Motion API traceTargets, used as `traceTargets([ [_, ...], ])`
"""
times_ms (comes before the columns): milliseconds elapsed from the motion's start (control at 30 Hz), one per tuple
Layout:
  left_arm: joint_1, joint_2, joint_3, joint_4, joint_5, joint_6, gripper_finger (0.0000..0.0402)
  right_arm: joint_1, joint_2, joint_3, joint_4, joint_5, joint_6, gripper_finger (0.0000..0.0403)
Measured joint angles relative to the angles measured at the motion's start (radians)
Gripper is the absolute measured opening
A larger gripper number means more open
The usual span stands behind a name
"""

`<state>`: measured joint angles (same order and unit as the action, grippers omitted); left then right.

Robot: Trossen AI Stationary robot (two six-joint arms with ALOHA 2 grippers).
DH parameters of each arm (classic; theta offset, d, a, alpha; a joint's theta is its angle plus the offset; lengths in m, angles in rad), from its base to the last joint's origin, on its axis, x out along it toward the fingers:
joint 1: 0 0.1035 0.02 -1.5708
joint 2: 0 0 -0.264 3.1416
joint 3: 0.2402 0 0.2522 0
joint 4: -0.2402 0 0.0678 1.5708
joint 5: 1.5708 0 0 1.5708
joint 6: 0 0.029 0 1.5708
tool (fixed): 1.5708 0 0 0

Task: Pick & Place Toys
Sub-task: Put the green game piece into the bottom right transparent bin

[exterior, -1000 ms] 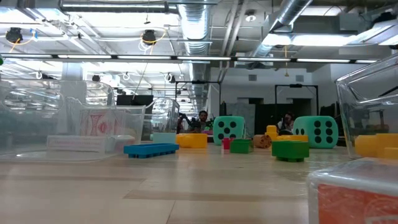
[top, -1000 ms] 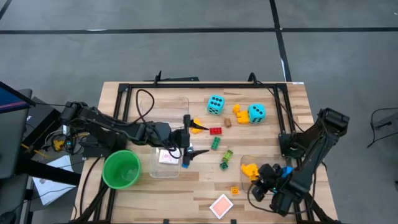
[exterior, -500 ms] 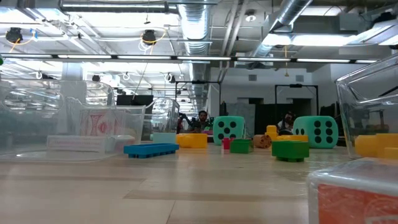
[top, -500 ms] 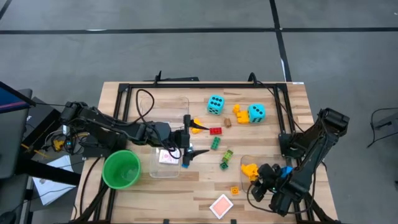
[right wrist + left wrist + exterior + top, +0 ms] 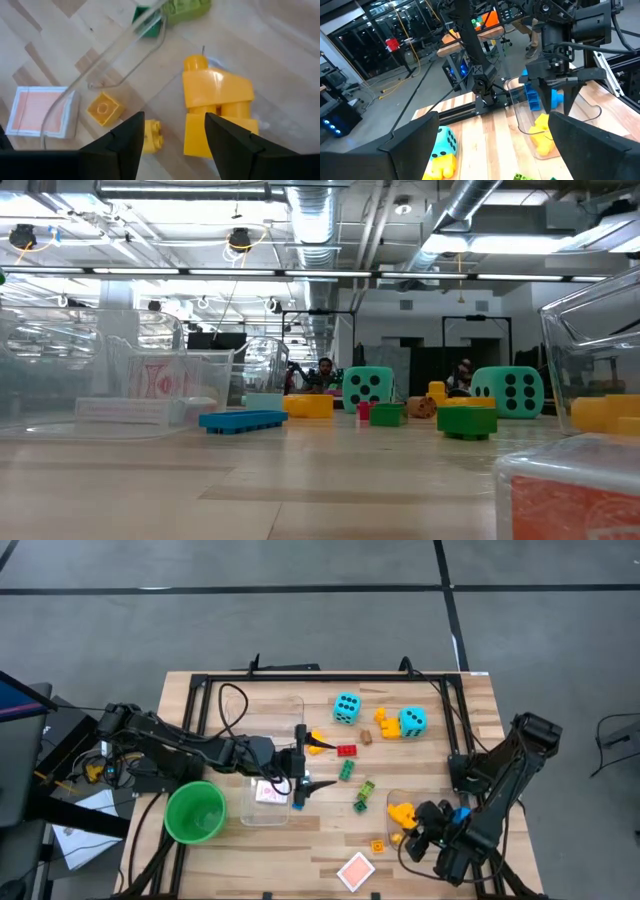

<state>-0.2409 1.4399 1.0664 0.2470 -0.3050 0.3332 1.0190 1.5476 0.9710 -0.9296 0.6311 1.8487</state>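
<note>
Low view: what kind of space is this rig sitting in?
Probably a robotics lab or industrial workspace: exposed ceiling ducts, strip lights, and people beyond the wooden table with its foam dice.

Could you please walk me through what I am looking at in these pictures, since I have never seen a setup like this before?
This is a robot with two dark arms at a wooden table, each ending in a two-finger gripper. The high view looks straight down; the low view looks level across the tabletop; each wrist view looks out past that arm's own fingers.

The left gripper reaches to mid-table, open and holding nothing, beside a clear bin with a playing card in it. The right gripper hangs open over a second clear bin that holds a large yellow brick.

On the table lie two cyan dice, small coloured bricks such as a red brick, a green cup, and another red-and-white card near the front edge.
</note>
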Motion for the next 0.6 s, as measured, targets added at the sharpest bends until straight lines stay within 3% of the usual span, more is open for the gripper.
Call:
traceTargets([
  [333,-0.006,0.000,0.000,-0.006,0.000,-0.007,0.0369,-0.001,-0.073,0.000,-0.080,0.203,-0.004,0.0196],
  [600,-0.048,0.000,0.000,-0.039,0.000,-0.029,0.0369,-0.014,-0.112,0.000,-0.083,0.357,-0.140,0.0196],
])
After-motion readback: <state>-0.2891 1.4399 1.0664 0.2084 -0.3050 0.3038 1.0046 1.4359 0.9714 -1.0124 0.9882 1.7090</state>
